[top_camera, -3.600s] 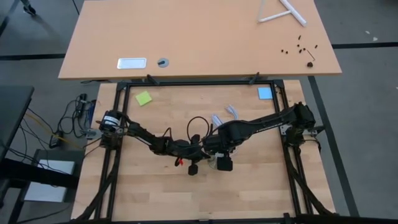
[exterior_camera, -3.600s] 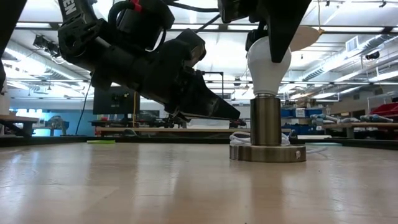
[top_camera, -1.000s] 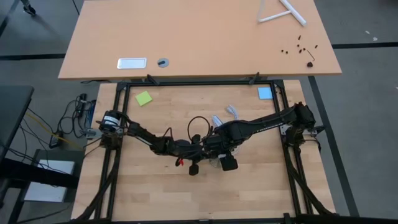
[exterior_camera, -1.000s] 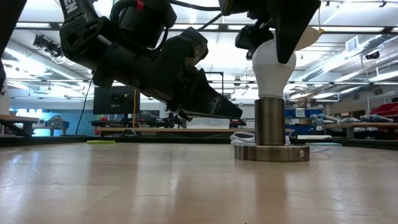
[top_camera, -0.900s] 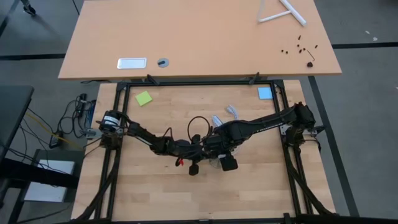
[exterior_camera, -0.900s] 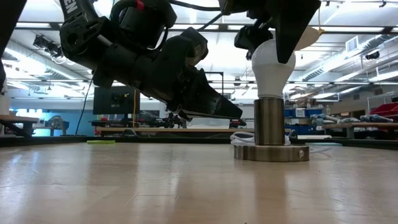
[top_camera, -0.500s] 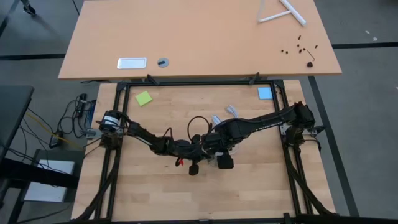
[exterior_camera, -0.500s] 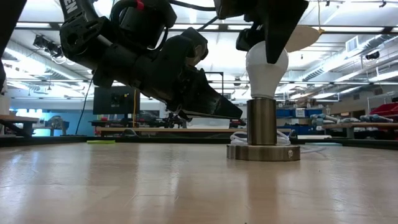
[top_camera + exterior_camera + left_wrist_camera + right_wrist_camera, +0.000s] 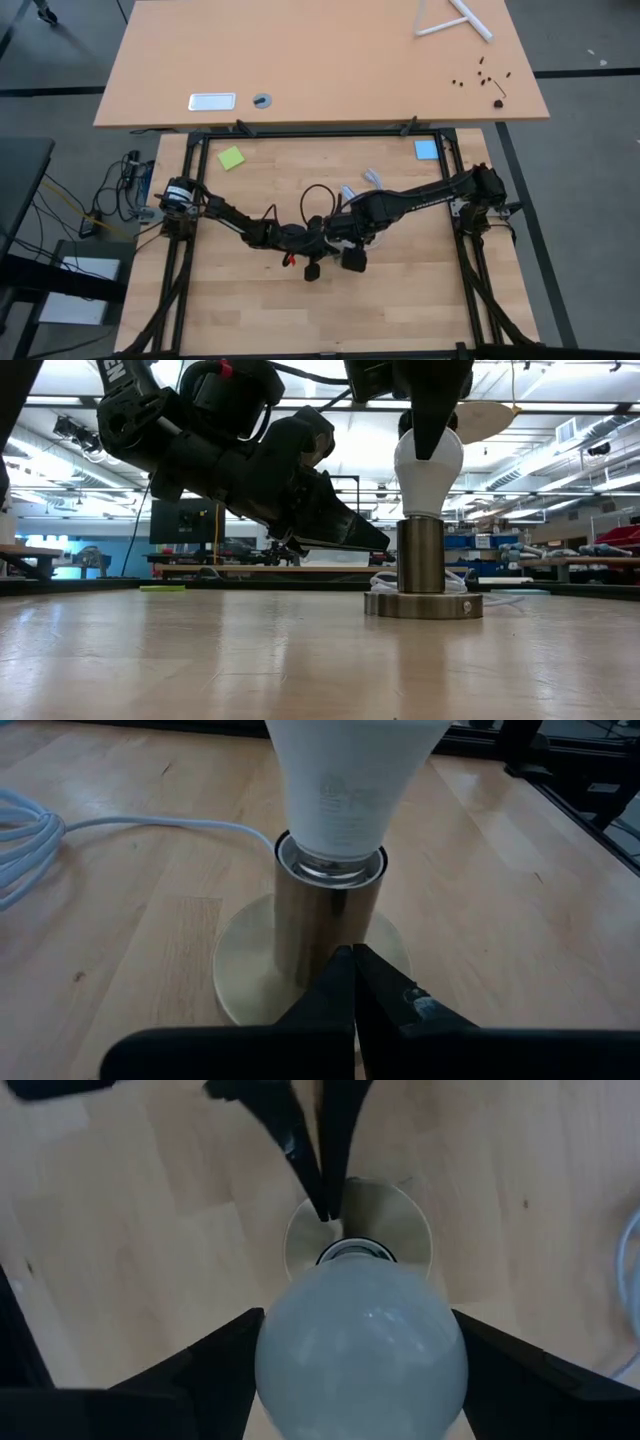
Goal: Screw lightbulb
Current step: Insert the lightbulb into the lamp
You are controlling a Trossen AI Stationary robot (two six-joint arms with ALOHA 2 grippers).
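Observation:
The white frosted lightbulb point(image 9: 428, 472) stands upright with its screw end in a metallic socket point(image 9: 421, 555) on a round base point(image 9: 423, 605) at the table's middle. My right gripper point(image 9: 360, 1355) is above it, shut on the bulb; it hides the bulb in the high view point(image 9: 352, 258). My left gripper point(image 9: 352, 960) is shut and empty. It lies low and slanting, to the socket's left, with its tips at the socket's cylinder point(image 9: 325, 935). My left gripper has its shut fingertips point(image 9: 322, 1205) against the side of the socket's cylinder, coming at it from the table's left and slanting down. My right gripper pinches the bulb's round globe point(image 9: 290, 1350) between its two fingers point(image 9: 200, 1370), from above, pointing down. The bulb stands upright in the socket.
The socket's white cord point(image 9: 25, 830) lies coiled on the table beyond the socket. A green note point(image 9: 232, 158) and a blue note point(image 9: 426, 149) lie near the table's far edge. A second wooden table point(image 9: 320, 60) stands behind.
My right gripper has gone a little toward the table's left with the bulb and has turned about it. The socket and its base have slid the same way. The bulb still stands upright. My left gripper has kept still.

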